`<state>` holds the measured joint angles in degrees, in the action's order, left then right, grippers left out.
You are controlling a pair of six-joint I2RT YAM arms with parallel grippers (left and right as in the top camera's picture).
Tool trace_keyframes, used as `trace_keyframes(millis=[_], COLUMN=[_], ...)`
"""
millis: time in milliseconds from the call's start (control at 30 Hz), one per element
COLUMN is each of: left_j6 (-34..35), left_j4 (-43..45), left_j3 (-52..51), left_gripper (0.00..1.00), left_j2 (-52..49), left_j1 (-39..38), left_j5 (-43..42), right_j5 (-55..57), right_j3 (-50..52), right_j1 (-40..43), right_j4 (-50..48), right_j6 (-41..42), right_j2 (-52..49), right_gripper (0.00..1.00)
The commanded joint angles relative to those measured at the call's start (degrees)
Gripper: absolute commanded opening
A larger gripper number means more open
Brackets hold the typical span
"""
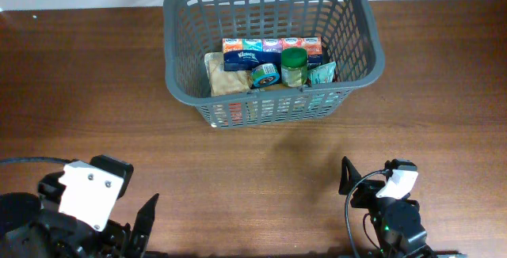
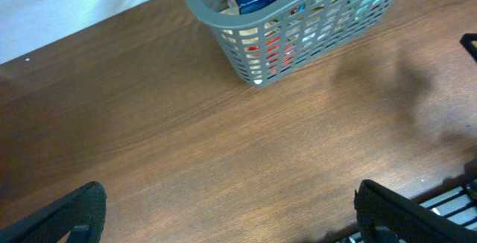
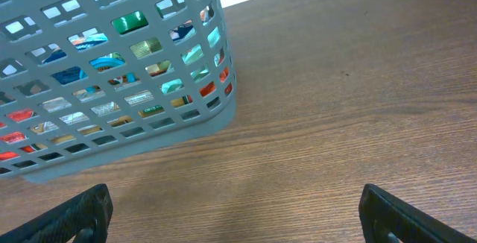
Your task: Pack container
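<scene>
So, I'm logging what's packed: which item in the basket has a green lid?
The clear jar standing upright between the round teal item and the teal packet; no other item in the container has a green lid.

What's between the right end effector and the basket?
Nothing: only bare wooden table separates the right end effector from the near wall of the basket. The overhead and right wrist views both show it.
</scene>
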<state>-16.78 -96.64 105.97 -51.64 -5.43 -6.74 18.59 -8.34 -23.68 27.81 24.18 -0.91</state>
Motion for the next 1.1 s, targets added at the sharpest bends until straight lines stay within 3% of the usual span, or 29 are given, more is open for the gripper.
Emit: trace_keyframes(millis=[0, 200, 367, 500, 767, 1067], left_j6=[-0.4, 1.9, 9.0, 12.4, 19.6, 20.3], left_j4=[1.7, 24.1, 46.6, 58.4, 69.0, 69.6], left_j3=[-1.1, -15.5, -36.9, -55.0, -82.4, -94.1], left_gripper=[0.99, 0.99, 0.99, 0.99, 0.99, 0.99], left_j2=[-0.1, 0.7, 7.0, 14.6, 32.5, 44.5], left_j1=[0.3, 0.3, 0.3, 0.3, 0.1, -2.7], left_j5=[-0.9, -1.1, -1.2, -1.7, -5.5, -5.9], right_j5=[0.1, 0.1, 0.1, 0.1, 0.1, 0.1], right_j3=[0.5, 0.5, 0.5, 0.5, 0.5, 0.5], right_j1=[-0.3, -0.3, -0.2, -0.3, -0.3, -0.3], right_j4=[-0.2, -0.2, -0.2, -0.2, -0.2, -0.2], right_j6=[-0.1, -0.1, -0.1, -0.1, -0.1, -0.1], right_j2=[0.7, 0.7, 0.7, 0.7, 0.7, 0.7], right_gripper=[0.99, 0.99, 0.99, 0.99, 0.99, 0.99])
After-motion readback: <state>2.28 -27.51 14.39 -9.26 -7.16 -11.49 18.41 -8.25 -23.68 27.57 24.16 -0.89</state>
